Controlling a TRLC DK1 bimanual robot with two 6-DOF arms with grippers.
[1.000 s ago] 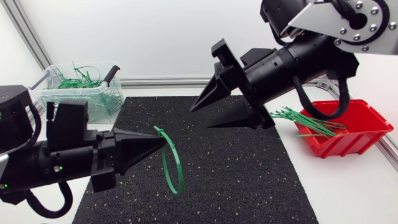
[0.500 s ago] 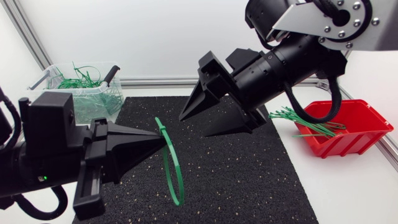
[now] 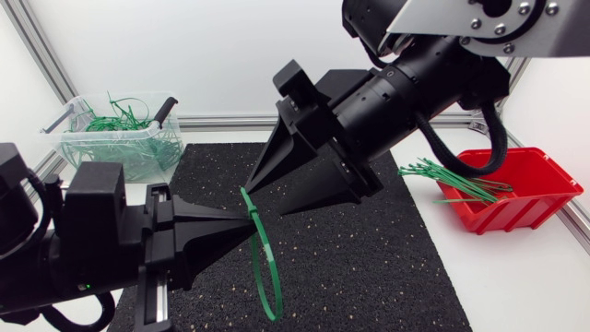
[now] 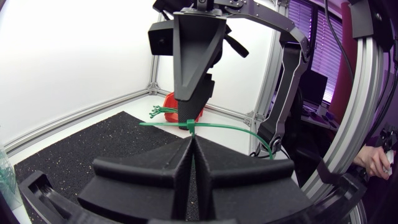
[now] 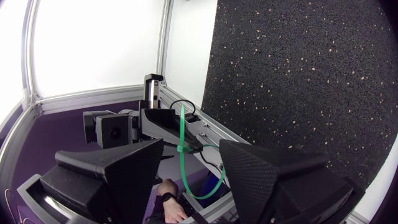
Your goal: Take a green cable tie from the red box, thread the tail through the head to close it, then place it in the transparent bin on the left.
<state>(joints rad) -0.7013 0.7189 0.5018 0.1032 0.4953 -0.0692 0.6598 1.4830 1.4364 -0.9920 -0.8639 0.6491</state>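
1. The step in hand, as I judge it, is closing the tie. The green cable tie is out of the red box and hangs as a loop in the air over the black mat. It is not yet in the transparent bin.
2. The left claw is pinched fully together on the tie at its very tips, right at the head. In the left wrist view the loop bows away to one side of those tips and a straight tail sticks out to the other. The tail therefore seems to be through the head already.
3. The right claw is spread wide and holds nothing. Its tips are just above the left claw's tips. In the right wrist view the tie lies ahead, between its two fingers, and seems to touch neither.
4. The next move probably calls for the right claw to close on the free tail and draw it tighter, without knocking the loop from the left claw's small grip. The bin lies well off to the left claw's side.
5. The left arm is held high and level over the surface. The right arm slopes down from above, aimed at the left claw's tips.
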